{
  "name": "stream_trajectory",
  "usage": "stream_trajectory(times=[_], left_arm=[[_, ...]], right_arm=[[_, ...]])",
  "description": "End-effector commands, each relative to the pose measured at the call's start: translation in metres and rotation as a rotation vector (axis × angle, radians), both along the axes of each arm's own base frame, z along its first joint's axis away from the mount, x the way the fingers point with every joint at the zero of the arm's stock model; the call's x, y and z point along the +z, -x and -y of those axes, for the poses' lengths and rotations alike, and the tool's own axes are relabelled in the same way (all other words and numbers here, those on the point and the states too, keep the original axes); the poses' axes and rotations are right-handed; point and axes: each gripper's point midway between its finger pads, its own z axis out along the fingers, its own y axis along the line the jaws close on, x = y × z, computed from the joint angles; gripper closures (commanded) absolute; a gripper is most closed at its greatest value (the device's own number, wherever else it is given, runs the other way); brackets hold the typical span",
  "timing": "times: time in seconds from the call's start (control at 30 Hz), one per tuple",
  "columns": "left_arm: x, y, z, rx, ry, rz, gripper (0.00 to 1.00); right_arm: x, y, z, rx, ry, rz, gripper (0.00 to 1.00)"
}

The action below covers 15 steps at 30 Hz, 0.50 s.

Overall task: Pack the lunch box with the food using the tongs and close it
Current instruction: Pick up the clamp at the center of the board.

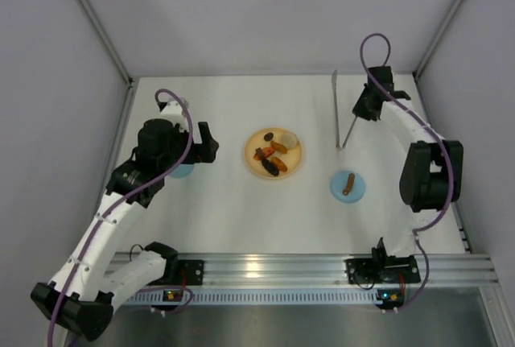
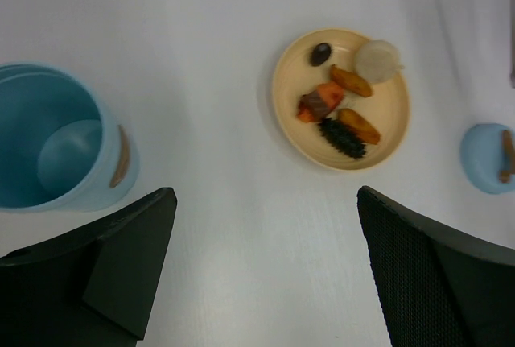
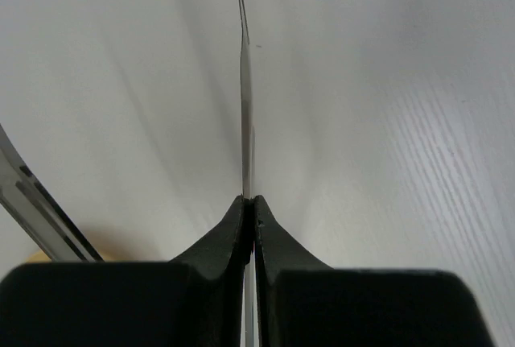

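Note:
The silver tongs (image 1: 335,109) lie at the back right, and one arm of them (image 3: 246,105) runs edge-on between my right gripper's (image 3: 250,200) jaws, which are shut on it. The other arm (image 3: 36,210) slants off at the lower left. In the top view the right gripper (image 1: 360,113) sits over the raised arm. The light blue lunch box (image 2: 56,138) stands open under my left arm (image 1: 181,171). Its lid (image 1: 348,185) with the brown knob lies at the right. The food (image 2: 338,113) rests on the pale yellow plate (image 2: 286,81). My left gripper (image 2: 264,202) hangs open above bare table.
A pale round piece (image 2: 378,59) sits at the plate's far edge. White walls close in the table on three sides. The aluminium rail (image 1: 265,270) with both arm bases runs along the near edge.

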Motion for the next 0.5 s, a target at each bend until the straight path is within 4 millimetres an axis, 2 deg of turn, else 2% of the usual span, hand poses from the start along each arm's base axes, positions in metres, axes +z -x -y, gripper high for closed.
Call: stream_trajectory(times=[0.0,0.03,0.07,0.1,0.13,0.17,0.2,0.23,0.27,0.3,0.37,0.4,0.47], left_arm=[[0.055,0.005,0.053,-0.208,0.241,0.063,0.01],[0.063,0.016,0.071,-0.307,0.308,0.054,0.01],[0.074,0.018,0.083,-0.357,0.359,0.076,0.01],[0.078,0.021,0.094,-0.379,0.425,0.051,0.01],[0.078,0.025,0.103,-0.416,0.458,0.039,0.01],[0.09,0.033,0.117,-0.487,0.506,0.062,0.01],[0.093,0.036,0.124,-0.498,0.555,0.047,0.01],[0.098,0.04,0.13,-0.527,0.581,0.055,0.01],[0.094,0.049,0.142,-0.57,0.609,0.031,0.01],[0.106,0.052,0.15,-0.599,0.667,0.054,0.01],[0.109,0.066,0.168,-0.668,0.716,0.052,0.01],[0.119,0.069,0.175,-0.699,0.757,0.075,0.01],[0.119,0.082,0.19,-0.752,0.782,0.065,0.01]], right_arm=[[0.108,0.015,-0.034,0.138,-0.169,0.24,1.0],[0.137,0.025,-0.044,0.176,-0.207,0.316,1.0],[0.148,0.033,-0.055,0.21,-0.242,0.345,1.0],[0.149,0.047,-0.073,0.263,-0.309,0.348,1.0],[0.176,0.059,-0.081,0.302,-0.333,0.423,1.0],[0.183,0.07,-0.096,0.346,-0.357,0.436,1.0],[0.183,0.083,-0.108,0.385,-0.397,0.433,1.0],[0.202,0.099,-0.116,0.415,-0.415,0.487,1.0],[0.212,0.111,-0.134,0.472,-0.464,0.513,1.0],[0.209,0.121,-0.142,0.495,-0.495,0.508,1.0],[0.228,0.143,-0.163,0.567,-0.554,0.559,1.0],[0.23,0.153,-0.173,0.59,-0.593,0.553,1.0],[0.248,0.172,-0.189,0.637,-0.651,0.591,1.0]])
